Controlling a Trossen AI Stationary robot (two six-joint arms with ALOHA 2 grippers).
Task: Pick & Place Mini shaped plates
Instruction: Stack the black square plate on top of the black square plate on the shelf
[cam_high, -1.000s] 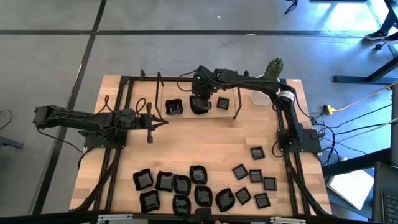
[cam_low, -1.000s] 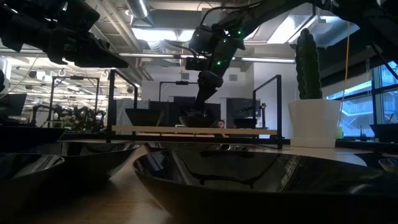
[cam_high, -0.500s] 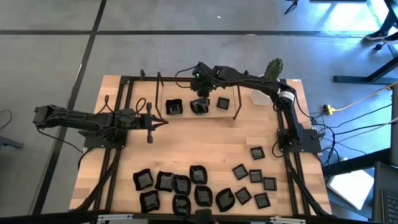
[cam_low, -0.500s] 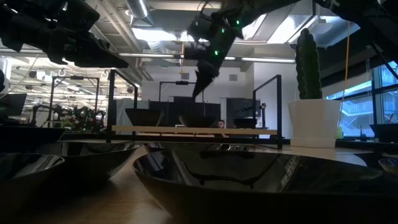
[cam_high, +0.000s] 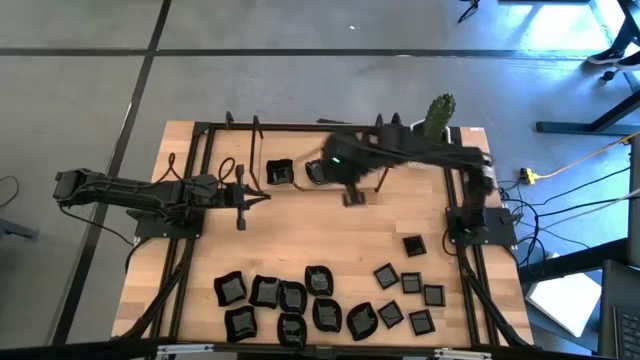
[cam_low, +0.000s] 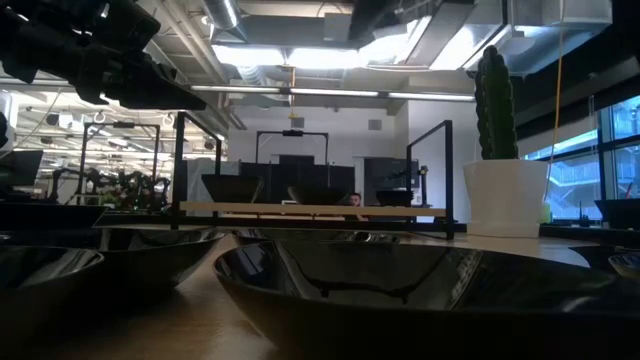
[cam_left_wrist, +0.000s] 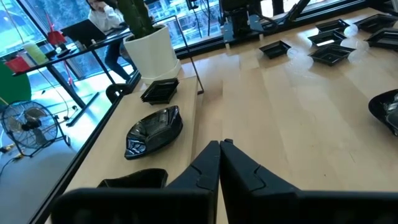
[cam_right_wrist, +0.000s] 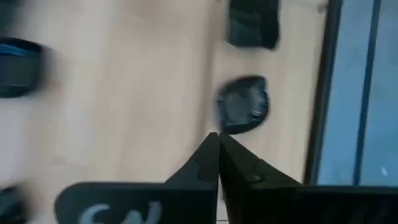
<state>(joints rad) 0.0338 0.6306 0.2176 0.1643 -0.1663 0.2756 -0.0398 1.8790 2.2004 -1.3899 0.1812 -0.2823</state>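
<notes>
Over the far middle of the table, the right gripper (cam_high: 352, 192) is hanging empty, jaws together — the loose mini shaped plates (cam_high: 300, 305) are lying along the near edge, nearer it than the shut left gripper (cam_high: 262, 197).

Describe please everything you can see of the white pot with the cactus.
The white pot is a smooth, matte-looking planter with flat faces, wider at the rim than at the base. It stands upright on the wooden table at the far right corner. A tall, ribbed green cactus rises straight from it. In the left wrist view a small black plate lies just before the pot; whether they touch I cannot tell. No gripper touches it.
</notes>
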